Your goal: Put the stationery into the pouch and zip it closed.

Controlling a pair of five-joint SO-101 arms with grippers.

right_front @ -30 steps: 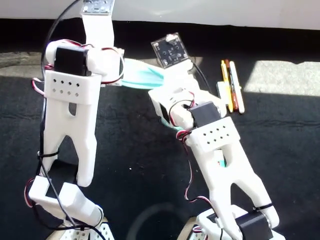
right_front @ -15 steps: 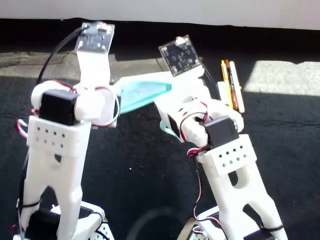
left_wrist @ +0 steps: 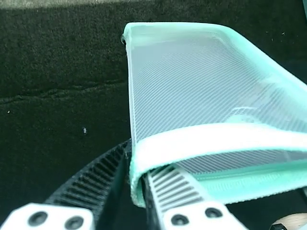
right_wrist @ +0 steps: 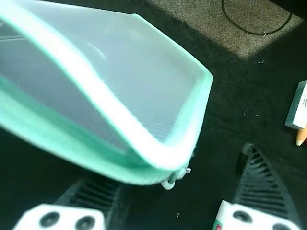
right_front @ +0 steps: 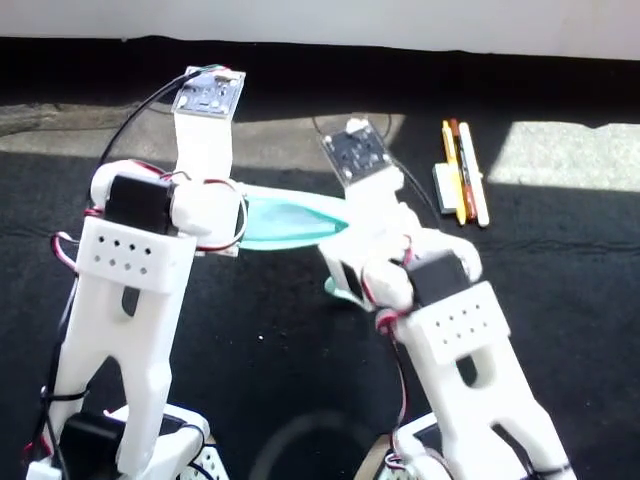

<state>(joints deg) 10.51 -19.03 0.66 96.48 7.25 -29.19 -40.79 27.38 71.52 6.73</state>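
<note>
Small robotics lab or hobby bench, prob. in an ordinary room, not industrial. Clues: two white plastic arms (right_front: 130,290), 3D-printed by the look, w/ exposed servos and loose red/black/white wires (right_front: 385,300). Bare camera boards (right_front: 208,95) ride on the wrists, no housings. Work surface is a black cloth (right_front: 270,330). A beige patch (right_front: 285,165) is uncovered at the far side, w/ a thin cable (right_wrist: 254,24) looped on it. Plain white wall (right_front: 400,20) behind. Hard sunlight patch (right_front: 560,155) in the far corner. Pencils (right_front: 465,170) laid out as test props.

One pouch (right_front: 285,222), three pens (right_front: 465,170), two erasers (right_front: 444,183)
</note>
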